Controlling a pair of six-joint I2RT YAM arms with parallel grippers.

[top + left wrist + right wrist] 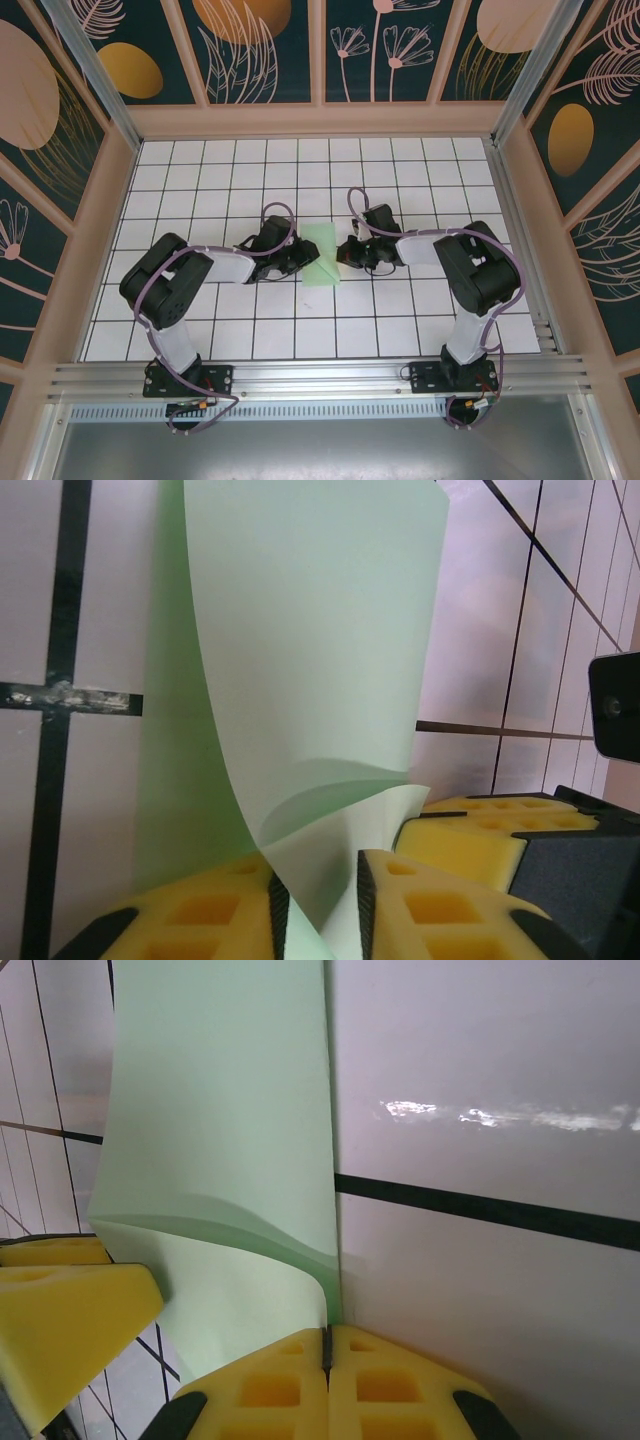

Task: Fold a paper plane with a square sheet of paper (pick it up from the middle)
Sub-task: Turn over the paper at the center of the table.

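Nearest, the left gripper [322,910] has its yellow, waffle-pitted foam fingers [200,920] standing slightly apart, with a pale mint-green square sheet of thin paper [310,660] rising through the gap. Across the sheet, the right gripper [327,1352] has its matching foam fingers pressed together, pinching the sheet's edge. The step in hand looks like the first fold. To do it well, the left fingers should probably bite only the raised flap, and both sides should then carry it evenly so edge meets edge before any crease is pressed. The sheet is matte, smooth and limp: it bows into a soft curl rather than a sharp line, and would likely slip or buckle if pulled unevenly. Under the sheet lies the white, glossy, black-gridded surface [250,330], with the sheet near its middle. Beyond the sheet stand dark teal panelled walls [265,40] with pale botanical drawings.
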